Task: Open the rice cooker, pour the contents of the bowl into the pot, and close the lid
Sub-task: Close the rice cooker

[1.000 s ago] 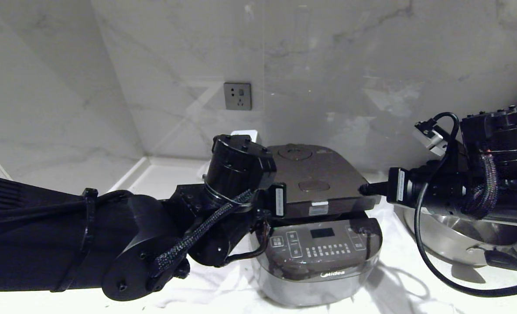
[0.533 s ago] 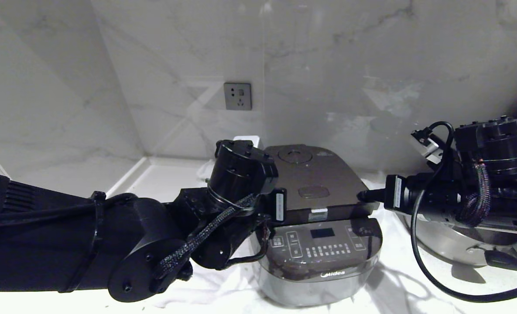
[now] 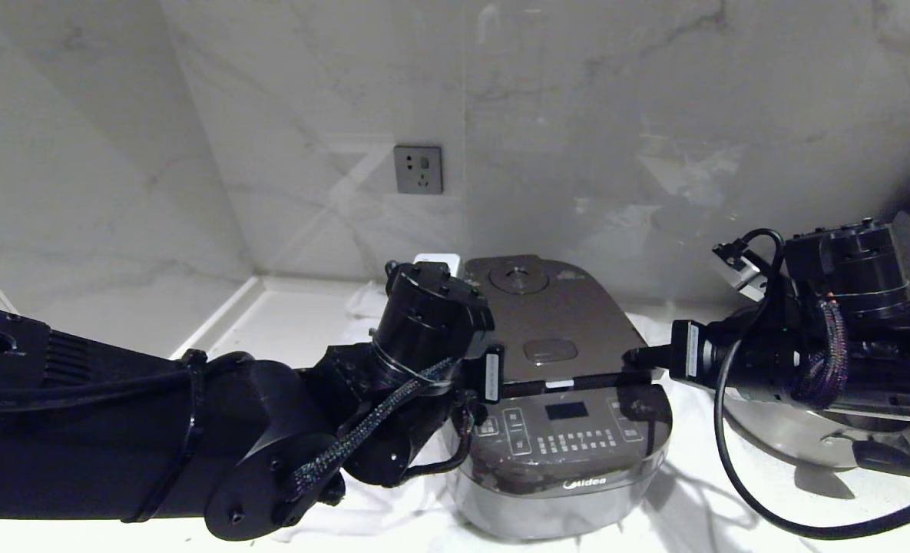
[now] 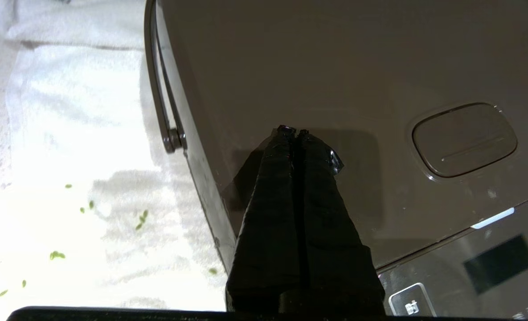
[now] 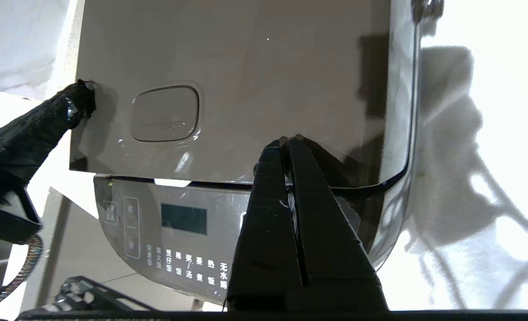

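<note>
The rice cooker sits at the centre of the white bench, its button panel and display facing the robot, with a white cloth spread beneath it. The lid lies nearly flat on top, though a thin gap shows along its front edge above the panel. On the lid, the round steam vent is at 12 o'clock and the oval release button is at 6 o'clock.

The left claw comes in from 9 o'clock, fingers pressed together with nothing between them, the tips resting on the lid's top surface near its left front corner, just beside the release button. The right claw comes in from 3 o'clock, likewise pinched together on nothing, its tips touching the lid near the right front corner. In the right wrist view the left claw's tip shows at the lid's opposite edge, with the release button between the two claws.

Small chopped green bits lie scattered on the cloth off the cooker's left side. A shiny steel pan stands on the bench at 3 o'clock of the cooker, partly hidden under the right arm. A grey wall socket is set in the marble wall at 11 o'clock of the cooker.
</note>
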